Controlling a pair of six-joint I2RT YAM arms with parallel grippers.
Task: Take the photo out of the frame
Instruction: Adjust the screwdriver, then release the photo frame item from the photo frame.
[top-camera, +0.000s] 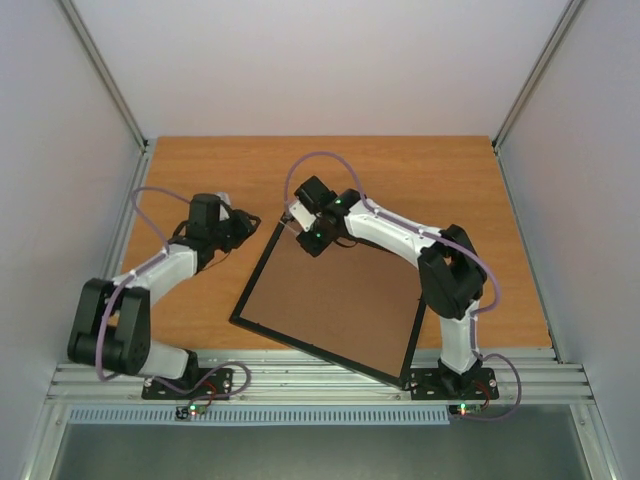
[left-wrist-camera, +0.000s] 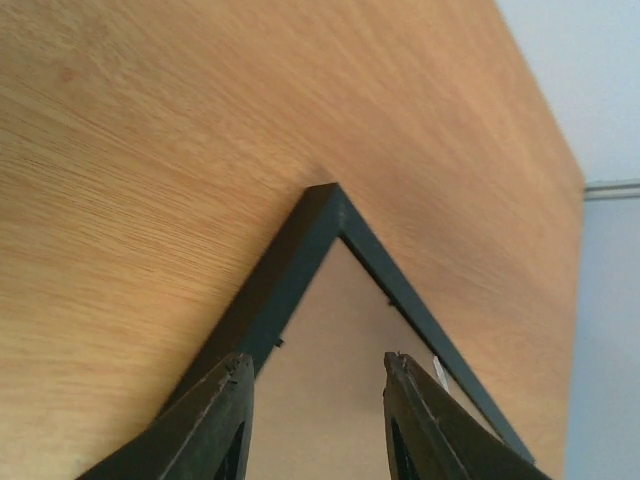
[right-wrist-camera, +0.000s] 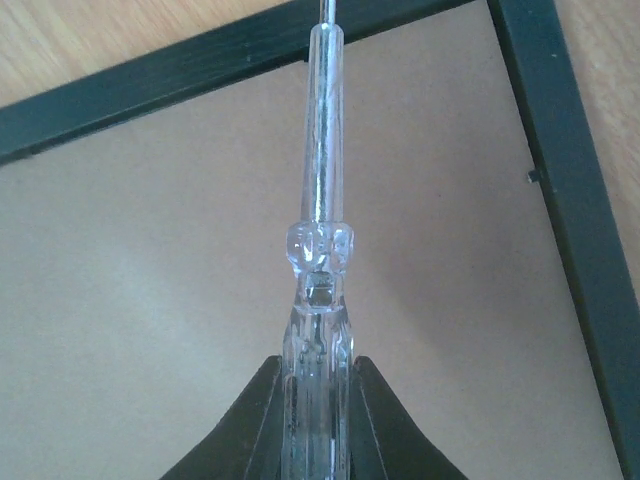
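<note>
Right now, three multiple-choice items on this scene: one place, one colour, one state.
1. Where is the frame?
A. Flat on the table, back side up
B. Leaning against a wall
C. Lifted in the air

2. What colour is the frame's rim?
A. White
B. Black
C. Red

3. What is the right gripper doing?
A. Open and empty
B. Shut on a clear tool
C. Out of view

Answers: A, its brown back faces the top camera; B, a thin black border shows in every view; B, the fingers pinch the tool's transparent handle.
</note>
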